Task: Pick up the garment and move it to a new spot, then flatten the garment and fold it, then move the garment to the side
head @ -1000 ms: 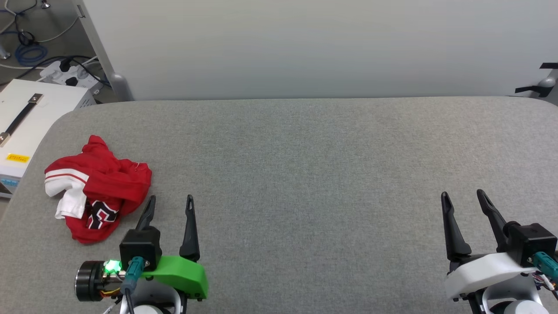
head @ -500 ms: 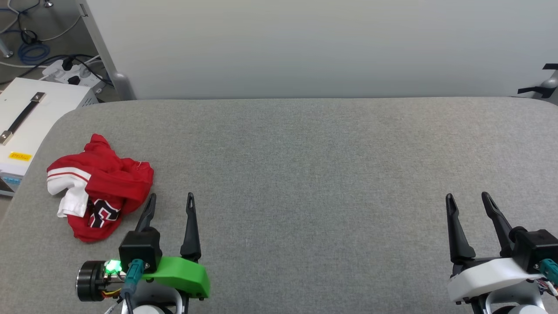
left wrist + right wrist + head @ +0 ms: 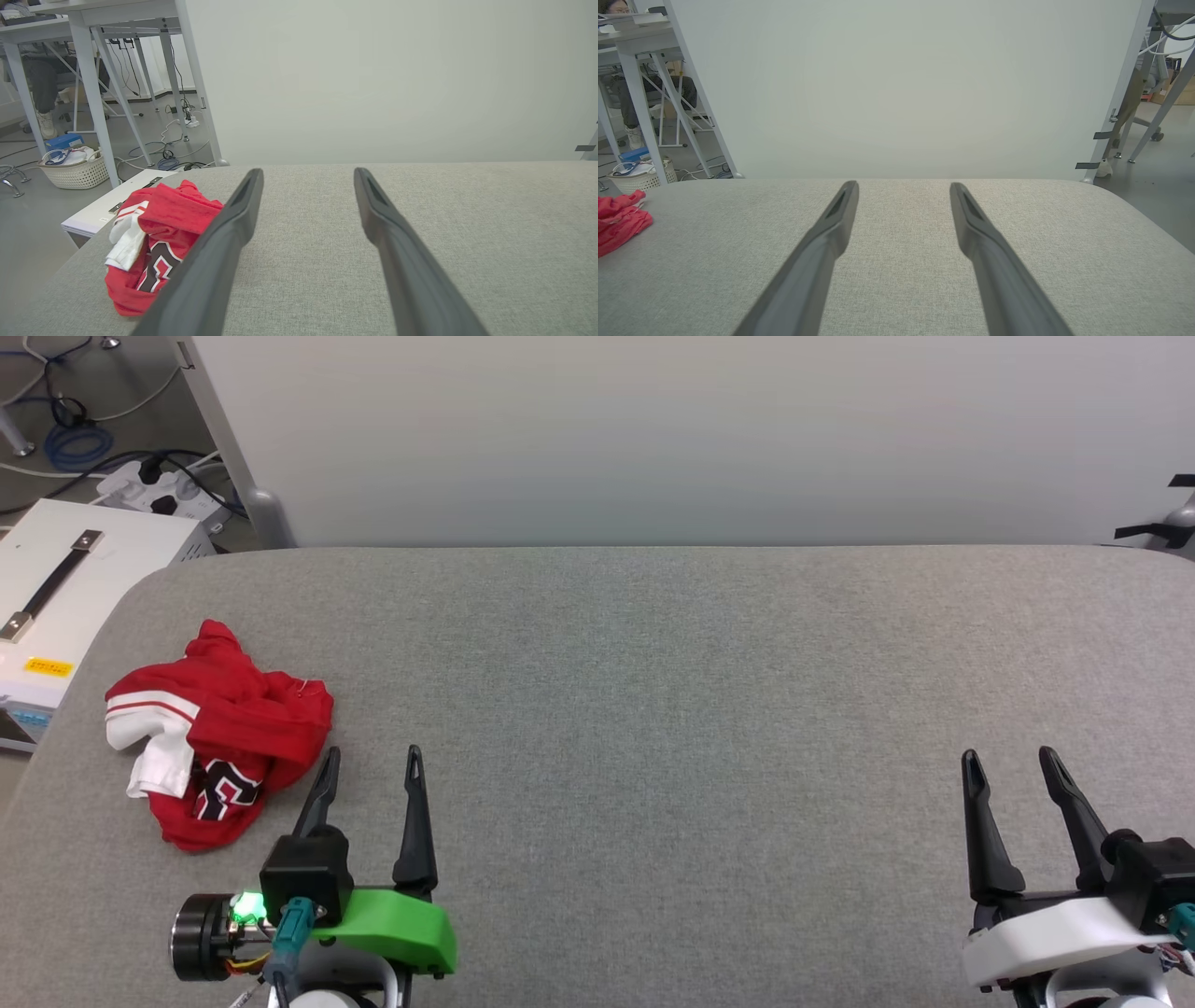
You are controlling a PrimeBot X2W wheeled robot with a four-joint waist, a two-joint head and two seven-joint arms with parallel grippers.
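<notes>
Right, left gripper (image 3: 372, 753) sits low at the near-left of the grey padded table (image 3: 653, 709), its 2 dark fingers spread wide with nothing between them, tips pointing away from the robot. Just beside its left fingertip lies the garment (image 3: 233, 728), a crumpled red T-shirt in a heap near the table's left edge, white sleeve with a red stripe poking out on the left, dark-and-white print showing on the near side; whether finger and cloth touch, I cannot tell. Over at the near-right, right gripper (image 3: 1009, 756) is likewise splayed and empty above bare fabric, well apart from the shirt. Off the table's left edge stands a white case (image 3: 84, 569) with a black handle, a power strip (image 3: 159, 490) and cables beyond it. A pale partition (image 3: 653, 429) backs the far edge.
</notes>
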